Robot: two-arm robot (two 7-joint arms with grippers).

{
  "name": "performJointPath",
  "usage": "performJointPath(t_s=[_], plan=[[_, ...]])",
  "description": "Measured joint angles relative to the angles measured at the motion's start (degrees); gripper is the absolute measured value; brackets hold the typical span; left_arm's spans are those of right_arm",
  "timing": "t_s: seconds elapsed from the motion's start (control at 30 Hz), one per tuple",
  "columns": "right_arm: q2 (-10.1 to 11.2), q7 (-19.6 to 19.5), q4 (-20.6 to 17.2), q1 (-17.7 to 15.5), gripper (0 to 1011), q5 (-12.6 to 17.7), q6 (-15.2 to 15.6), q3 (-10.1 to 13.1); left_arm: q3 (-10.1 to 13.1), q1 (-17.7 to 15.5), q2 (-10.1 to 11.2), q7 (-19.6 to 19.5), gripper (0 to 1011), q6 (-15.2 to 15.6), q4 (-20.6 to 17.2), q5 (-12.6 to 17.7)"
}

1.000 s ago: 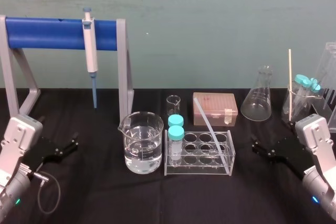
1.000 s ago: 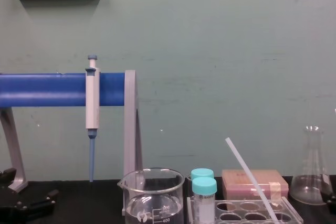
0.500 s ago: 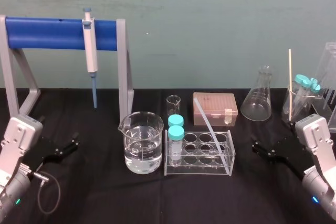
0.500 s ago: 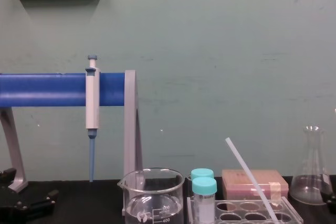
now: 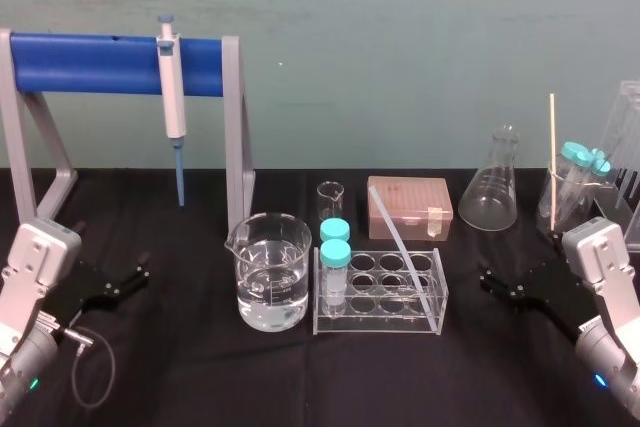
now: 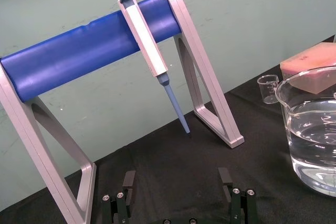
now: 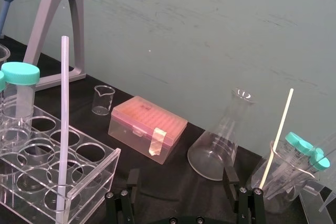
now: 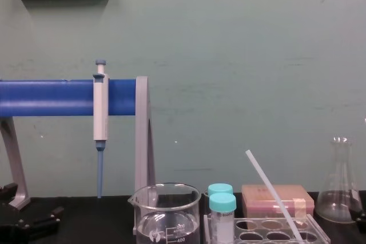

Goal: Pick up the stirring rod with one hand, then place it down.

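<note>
Stirring rod (image 5: pixel 407 261) is seen leaning aslant in the clear plastic tube rack (image 5: pixel 378 325) at mid-tabletop. Thin, smooth and glass-like, it is judged light, stiff, slippery and breakable, so a gentle pinch on the free upper stretch is advised. Left gripper (image 5: pixel 142 272) and right gripper (image 5: pixel 487 285) are parked low at either side, fingers spread, nothing grasped.

The stirring rod (image 8: pixel 273 196) is running off the chest view's bottom edge inside the tube rack (image 8: pixel 318 228); beside that rack, the beaker (image 8: pixel 167 212) is losing its base there too.
</note>
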Motion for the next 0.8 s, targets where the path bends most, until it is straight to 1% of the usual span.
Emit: performJointPath(t_s=[0.33,0.57,0.6,0.7,0.8], plan=[[0.0,0.1,0.0,0.0,1000,-0.2,-0.2,0.0,0.0,0.0,0.0,0.0,1000,0.0,0.0,0.0],[0.6,4.2,-1.3,-0.2,1000,-1.4,-5.1,0.2,0.0,0.0,0.0,0.0,1000,0.0,0.0,0.0],[0.6,5.2,-1.5,0.0,1000,-1.7,-6.2,0.1,0.0,0.0,0.0,0.0,1000,0.0,0.0,0.0],[0.5,6.7,-1.6,0.6,1000,-2.2,-7.8,-0.2,0.0,0.0,0.0,0.0,1000,0.0,0.0,0.0],[-0.2,9.0,-0.7,2.2,1000,-3.2,-9.9,-0.8,0.0,0.0,0.0,0.0,1000,0.0,0.0,0.0]])
